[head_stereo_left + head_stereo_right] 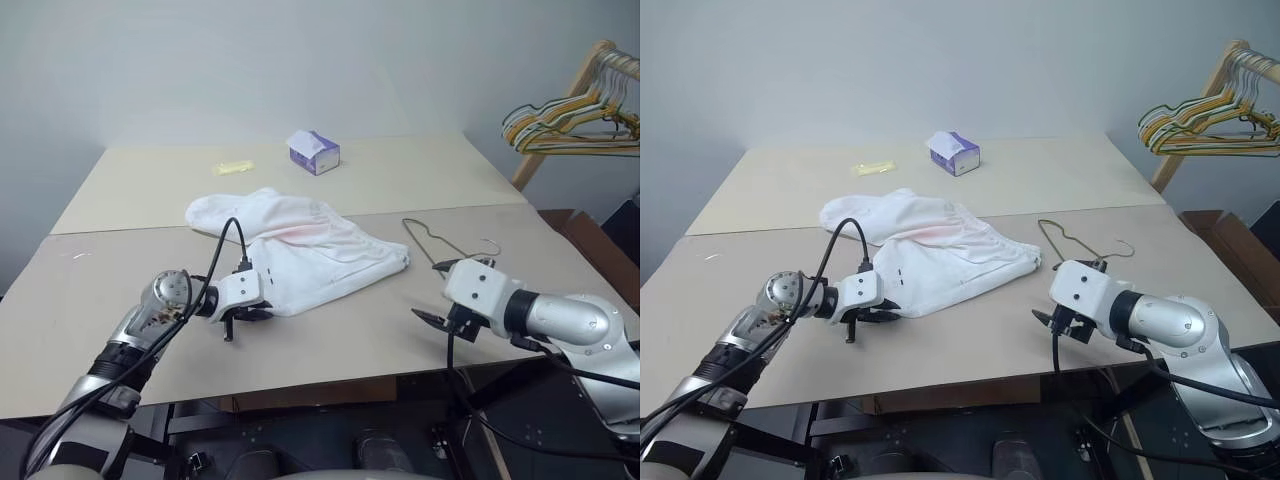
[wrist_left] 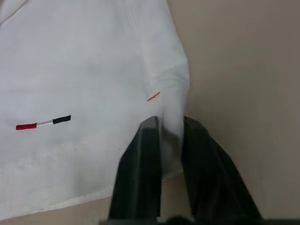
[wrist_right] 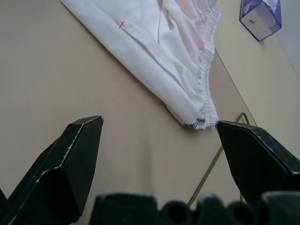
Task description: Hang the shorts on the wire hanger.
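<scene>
Shorts (image 1: 300, 245) lie crumpled across the middle of the table (image 1: 120, 290), straddling the seam between its two boards, waistband toward your right. Your left gripper (image 2: 168, 140) has its two fingers pinched together on the near hem corner of the shorts, a fold of white cloth caught between them, beside a small red stitch mark. Your right gripper (image 1: 438, 320) hovers over the bare table near the front edge, fingers spread wide with nothing between them. The hanger (image 1: 440, 243) lies flat just beyond that gripper, close to the waistband end of the shorts but apart from it, hook pointing right. A tissue box (image 1: 315, 152) sits on the far board, well behind the shorts. More hangers (image 1: 575, 115) hang on a wooden rack at far right.
</scene>
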Tool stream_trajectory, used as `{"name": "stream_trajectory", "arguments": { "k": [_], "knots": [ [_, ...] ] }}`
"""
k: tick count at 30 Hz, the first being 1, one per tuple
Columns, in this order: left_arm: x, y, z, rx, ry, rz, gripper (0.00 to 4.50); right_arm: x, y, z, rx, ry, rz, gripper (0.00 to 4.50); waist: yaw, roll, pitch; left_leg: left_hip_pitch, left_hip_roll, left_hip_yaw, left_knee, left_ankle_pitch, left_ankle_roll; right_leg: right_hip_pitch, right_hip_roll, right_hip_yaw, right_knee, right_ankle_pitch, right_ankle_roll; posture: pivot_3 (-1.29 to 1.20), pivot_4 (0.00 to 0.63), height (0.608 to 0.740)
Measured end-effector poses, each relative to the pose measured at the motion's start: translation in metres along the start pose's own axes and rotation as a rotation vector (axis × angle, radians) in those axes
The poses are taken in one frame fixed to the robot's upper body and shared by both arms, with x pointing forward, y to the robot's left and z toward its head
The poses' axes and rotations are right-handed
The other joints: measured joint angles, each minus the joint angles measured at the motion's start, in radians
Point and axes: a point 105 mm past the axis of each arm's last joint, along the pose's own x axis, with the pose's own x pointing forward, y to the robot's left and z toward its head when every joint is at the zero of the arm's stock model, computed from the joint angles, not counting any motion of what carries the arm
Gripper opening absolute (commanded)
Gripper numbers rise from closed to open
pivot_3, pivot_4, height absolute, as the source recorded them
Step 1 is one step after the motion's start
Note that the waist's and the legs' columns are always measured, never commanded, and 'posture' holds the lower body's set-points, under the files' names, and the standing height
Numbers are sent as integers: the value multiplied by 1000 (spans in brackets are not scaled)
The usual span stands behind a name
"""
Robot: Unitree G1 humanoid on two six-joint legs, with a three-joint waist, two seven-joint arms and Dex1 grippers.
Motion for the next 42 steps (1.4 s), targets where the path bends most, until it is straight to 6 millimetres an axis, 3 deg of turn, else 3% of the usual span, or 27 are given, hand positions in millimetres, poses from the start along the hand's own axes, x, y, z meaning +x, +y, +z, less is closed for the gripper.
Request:
{"name": "stream_trajectory", "arguments": {
  "k": [6,10,18,26,34,37,42],
  "knots": [
    [-9,-1,-4,53,30,22,8,7,1,-8,-4,32,11,4500,-6,0,0,0,1,1,0,0,0,-1,0,1,0,0,0,-122,0,740],
    [-43,-9,-14,64,69,17,8,13,-3,-26,-56,121,24,4500,-27,0,0,-2,1,1,-1,0,0,-4,0,1,1,2,-4,-102,0,740],
    [-106,-15,-4,89,93,69,8,51,-14,-34,-283,88,13,4500,-26,1,1,-1,2,1,-1,0,0,-4,0,1,2,-1,0,-32,0,740],
    [-126,-28,-9,62,134,83,8,85,6,-29,-465,-17,118,4500,3,1,2,-2,1,2,-2,0,0,-5,0,1,1,3,-5,33,0,740],
    [-132,-26,-2,56,124,138,8,101,17,-22,-537,-98,187,4500,31,1,3,-1,2,2,-2,0,0,-4,1,1,2,3,-7,52,0,740],
    [-131,-28,-2,61,124,136,0,106,19,-21,-560,-111,204,3909,33,1,3,-1,2,2,-1,0,0,-4,1,1,2,3,-7,58,0,740],
    [-131,-28,-3,56,128,138,0,107,24,-28,-559,-110,244,2166,34,1,3,-1,2,2,-2,0,0,-4,1,1,2,3,-7,56,0,740]
  ]
}}
